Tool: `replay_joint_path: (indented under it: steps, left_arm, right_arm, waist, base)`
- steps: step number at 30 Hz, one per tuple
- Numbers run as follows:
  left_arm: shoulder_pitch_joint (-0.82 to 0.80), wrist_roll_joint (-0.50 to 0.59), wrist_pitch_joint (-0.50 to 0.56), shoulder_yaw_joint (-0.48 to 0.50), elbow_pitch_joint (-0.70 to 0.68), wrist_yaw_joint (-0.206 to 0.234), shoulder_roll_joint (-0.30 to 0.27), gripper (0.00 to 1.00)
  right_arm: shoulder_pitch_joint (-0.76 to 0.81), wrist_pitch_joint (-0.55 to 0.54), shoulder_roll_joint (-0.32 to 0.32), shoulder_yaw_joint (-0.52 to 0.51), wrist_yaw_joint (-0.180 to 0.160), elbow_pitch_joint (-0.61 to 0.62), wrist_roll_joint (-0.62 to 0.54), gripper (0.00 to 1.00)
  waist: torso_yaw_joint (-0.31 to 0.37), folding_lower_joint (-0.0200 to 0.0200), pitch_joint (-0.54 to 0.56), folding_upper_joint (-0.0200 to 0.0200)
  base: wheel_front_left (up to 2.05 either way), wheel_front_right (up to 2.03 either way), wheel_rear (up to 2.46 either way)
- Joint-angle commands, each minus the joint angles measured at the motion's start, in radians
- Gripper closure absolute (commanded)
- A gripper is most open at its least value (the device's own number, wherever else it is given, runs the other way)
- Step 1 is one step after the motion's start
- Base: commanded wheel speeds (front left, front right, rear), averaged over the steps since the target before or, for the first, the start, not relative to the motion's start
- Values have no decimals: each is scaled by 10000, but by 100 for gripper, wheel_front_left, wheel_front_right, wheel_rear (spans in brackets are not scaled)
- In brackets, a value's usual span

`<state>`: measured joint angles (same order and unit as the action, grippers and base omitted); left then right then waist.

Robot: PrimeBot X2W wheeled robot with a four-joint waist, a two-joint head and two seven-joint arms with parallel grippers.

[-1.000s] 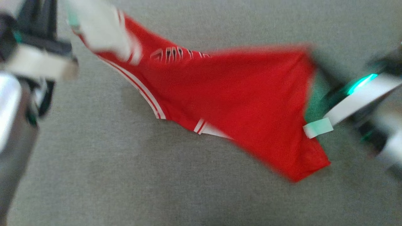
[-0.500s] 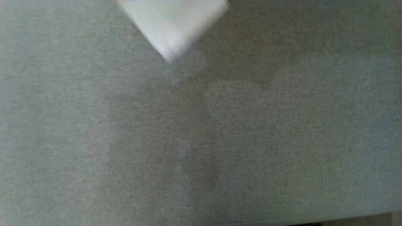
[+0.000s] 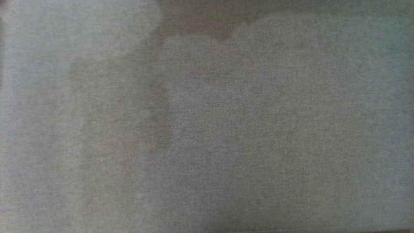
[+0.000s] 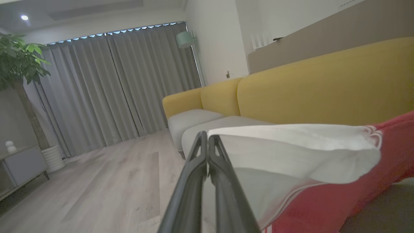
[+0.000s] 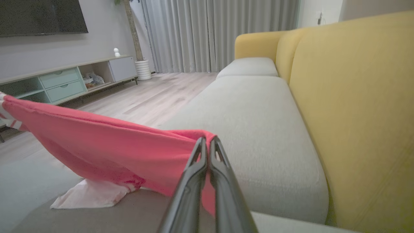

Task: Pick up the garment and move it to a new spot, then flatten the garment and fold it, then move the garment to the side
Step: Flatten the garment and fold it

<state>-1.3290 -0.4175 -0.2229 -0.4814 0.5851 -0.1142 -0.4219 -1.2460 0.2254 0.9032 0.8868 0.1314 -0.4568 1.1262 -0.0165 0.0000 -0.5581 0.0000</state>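
Grey sofa seat (image 5: 258, 113) w/ garment (image 5: 106, 145) edge

the grey cushion (image 3: 245, 129) is blurred throughout the head view; the garment (image 4: 323, 200) is cut off by the left wrist view's right and bottom edges; the clutter (image 5: 92, 79) in the shelf unit (image 5: 64, 81) is too small to be identified.

Your left pincer (image 4: 207, 136) has its two dark fingers (image 4: 190, 181) pressed flat together along their length, the tips nipping a white edge of the garment (image 4: 291, 152). Your right pincer (image 5: 207, 141) is clamped the same way, with its tips biting a red fold of that cloth. Both wrists aim roughly level rather than downward, and the left one is rolled a little.
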Motion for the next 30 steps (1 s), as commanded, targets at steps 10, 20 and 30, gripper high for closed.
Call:
replay_joint_path:
  steps: [10, 20, 30]
  left_arm:
    - [6264, -947, 45, 307, -3151, 1084, -1688, 100]
    - [11575, -1675, 841, -66, -5998, 2839, -2072, 100]
    - [13105, -1993, 1132, 49, -7678, 3635, -2347, 100]
  right_arm:
    - [4028, 358, 213, -42, -7, 629, 297, 100]
    - [8078, 362, -69, -1369, -7, 1179, -698, 100]
    - [10177, 363, -303, -3098, -7, 1939, -1440, 100]
  waist:
    - [84, 0, 1735, 0]
    - [228, 0, 2801, 0]
    - [278, 0, 2756, 0]
  base:
    - [0, 0, 0]
    - [0, 0, 0]
    - [0, 0, 0]
